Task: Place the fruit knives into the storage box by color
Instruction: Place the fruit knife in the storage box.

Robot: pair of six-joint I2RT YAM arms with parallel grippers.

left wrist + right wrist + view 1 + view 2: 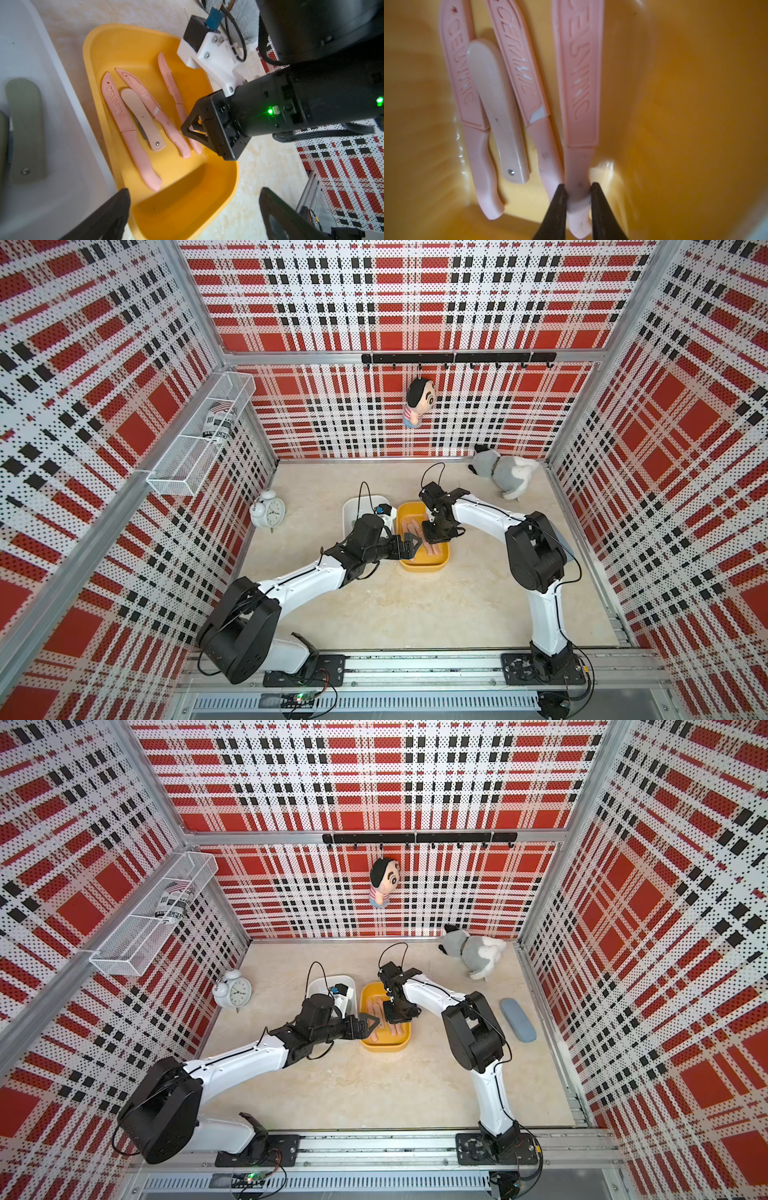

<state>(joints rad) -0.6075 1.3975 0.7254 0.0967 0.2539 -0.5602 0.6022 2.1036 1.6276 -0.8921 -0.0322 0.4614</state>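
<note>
A yellow storage box (pixel 424 566) (pixel 384 1046) (pixel 232 187) holds several pink fruit knives (pixel 122 116) (pixel 460 83), side by side. My right gripper (pixel 431 533) (pixel 390 1013) (pixel 187 131) (pixel 578 187) reaches down into it, shut on the handle of one pink knife (pixel 579 83) (pixel 170 83) that lies along the box floor. Beside it stands a white storage box (pixel 353 506) (pixel 322 982) (pixel 72 145) with a sage green knife (pixel 26 128) inside. My left gripper (pixel 409 545) (pixel 370 1025) (pixel 194 193) hangs open over the yellow box's near end, holding nothing.
A white alarm clock (pixel 268 512) stands left of the boxes. At the back right lies a plush dog (pixel 505 475). A grey case (pixel 517 1019) lies by the right wall. A doll (pixel 419 400) hangs on the back wall, and a wire basket (pixel 199 439) is mounted on the left wall.
</note>
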